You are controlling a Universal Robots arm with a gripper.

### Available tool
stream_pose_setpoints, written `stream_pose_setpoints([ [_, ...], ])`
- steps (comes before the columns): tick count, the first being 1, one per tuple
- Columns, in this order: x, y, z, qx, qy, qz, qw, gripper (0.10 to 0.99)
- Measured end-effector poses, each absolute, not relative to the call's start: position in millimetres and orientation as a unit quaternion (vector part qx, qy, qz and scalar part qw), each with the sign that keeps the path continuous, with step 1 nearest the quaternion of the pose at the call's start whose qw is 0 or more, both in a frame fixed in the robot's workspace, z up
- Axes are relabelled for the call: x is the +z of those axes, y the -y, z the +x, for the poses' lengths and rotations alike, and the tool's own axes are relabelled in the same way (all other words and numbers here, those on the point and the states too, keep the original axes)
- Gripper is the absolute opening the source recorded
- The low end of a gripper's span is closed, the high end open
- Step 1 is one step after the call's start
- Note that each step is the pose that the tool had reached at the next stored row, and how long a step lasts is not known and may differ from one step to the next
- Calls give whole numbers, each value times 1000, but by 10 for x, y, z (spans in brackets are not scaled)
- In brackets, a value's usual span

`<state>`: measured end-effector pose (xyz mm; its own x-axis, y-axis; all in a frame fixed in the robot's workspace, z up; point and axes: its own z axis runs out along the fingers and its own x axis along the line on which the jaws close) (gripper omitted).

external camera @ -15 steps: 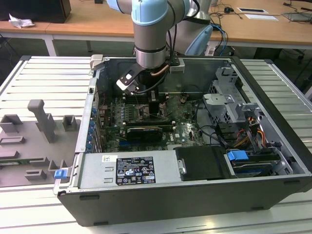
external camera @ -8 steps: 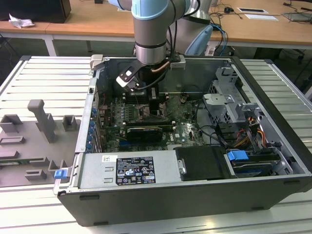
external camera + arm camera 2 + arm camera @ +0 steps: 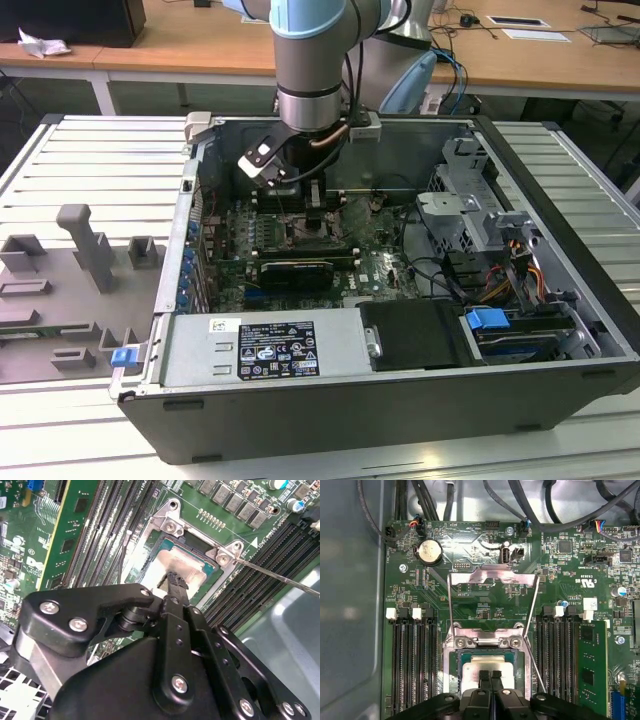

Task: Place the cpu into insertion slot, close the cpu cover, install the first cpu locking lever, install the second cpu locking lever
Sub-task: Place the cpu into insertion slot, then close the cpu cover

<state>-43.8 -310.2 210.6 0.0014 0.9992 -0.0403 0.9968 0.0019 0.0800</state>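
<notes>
We see the pincer [image 3: 490, 676] with its two fingertips pressed together, gripping nothing, directly over the cpu [image 3: 470, 672], which lies in its socket on the green motherboard [image 3: 485, 610]. The cpu cover [image 3: 492, 575] stands raised off the socket. A white printed label [image 3: 275, 350] sits on the case's grey power supply [image 3: 195, 362].

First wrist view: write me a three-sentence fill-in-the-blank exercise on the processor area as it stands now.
1. The cpu lies in the ___ on the green motherboard.
2. The cpu cover is ___, tilted up off the cpu.
3. The gripper, over the cpu, has its fingertips ___.
Missing words: socket; open; shut.
</notes>
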Motion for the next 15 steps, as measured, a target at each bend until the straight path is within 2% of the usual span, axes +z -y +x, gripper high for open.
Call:
stream_pose_setpoints([
  [15, 2129, 3102, -439, 14, -706, 706, 43, 106],
])
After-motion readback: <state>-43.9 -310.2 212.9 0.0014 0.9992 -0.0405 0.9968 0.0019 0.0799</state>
